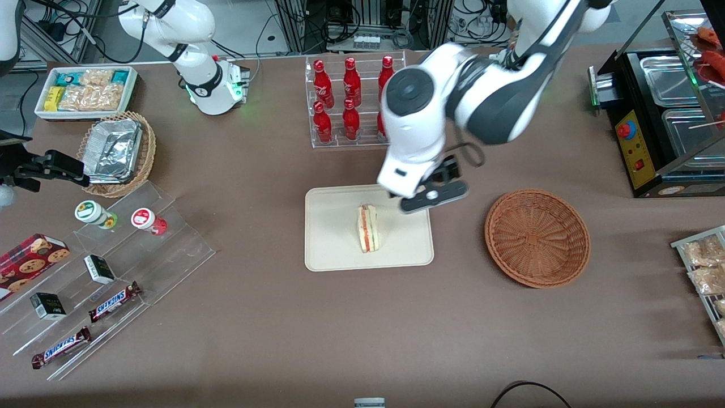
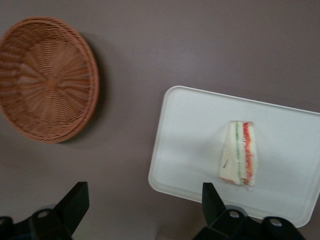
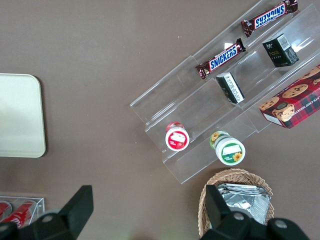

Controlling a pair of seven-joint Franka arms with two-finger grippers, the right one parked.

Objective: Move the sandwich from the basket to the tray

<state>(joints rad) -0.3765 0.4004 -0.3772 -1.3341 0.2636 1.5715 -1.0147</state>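
Front view: sandwich (image 1: 369,229) rests on the tray (image 1: 328,249), basket (image 1: 537,237) beside the tray empty; end effector (image 1: 433,195) open, above the tray's edge; placement looks done

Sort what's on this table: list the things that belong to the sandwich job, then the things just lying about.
Part of the job:
- sandwich, lying on the tray
- tray
- basket, nothing in it
- gripper, open, above the tray's edge nearest the basket

Just lying about:
- red bottles in a clear rack
- Snickers bars
- foil container in a tan basket
- cookie box
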